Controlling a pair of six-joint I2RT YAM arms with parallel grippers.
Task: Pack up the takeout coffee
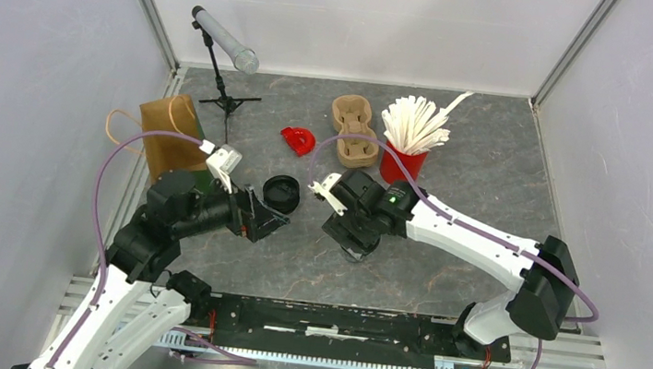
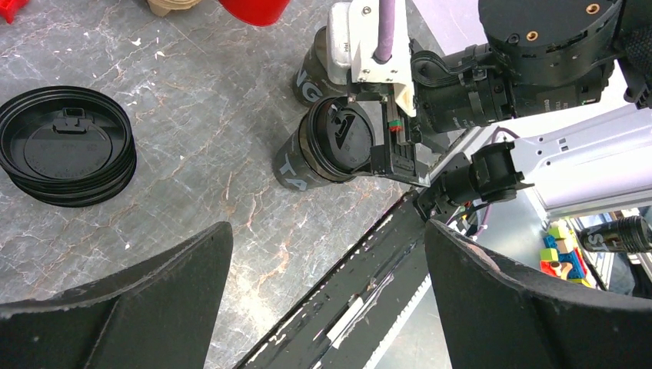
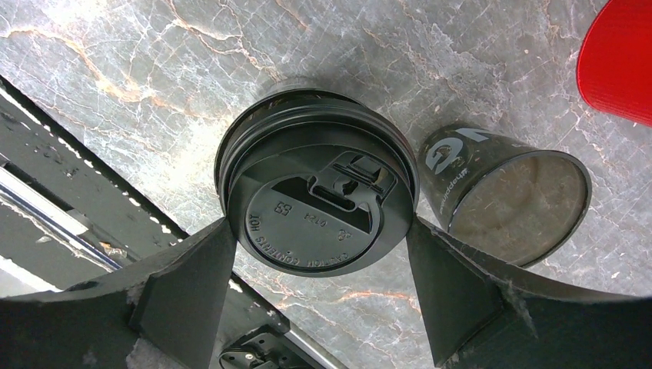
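Note:
A black coffee cup [image 3: 269,100] stands near the table's front edge with a black lid [image 3: 323,207] on its mouth. My right gripper [image 3: 319,224] reaches down over it, one finger against each side of the lid's rim. A second black cup [image 3: 511,196], without a lid, stands right beside it. Both cups [image 2: 323,150] also show in the left wrist view under the right gripper [image 1: 354,239]. My left gripper [image 2: 327,231] hangs open and empty over the table, left of the cups. A stack of black lids [image 2: 65,157] lies close to it. The stack [image 1: 282,193] sits mid-table.
A brown paper bag [image 1: 171,134] stands at the left behind the left arm. A pulp cup carrier [image 1: 354,132] and a red cup [image 1: 399,165] of white stirrers are at the back. A red object [image 1: 298,140] and a tripod [image 1: 222,89] are nearby.

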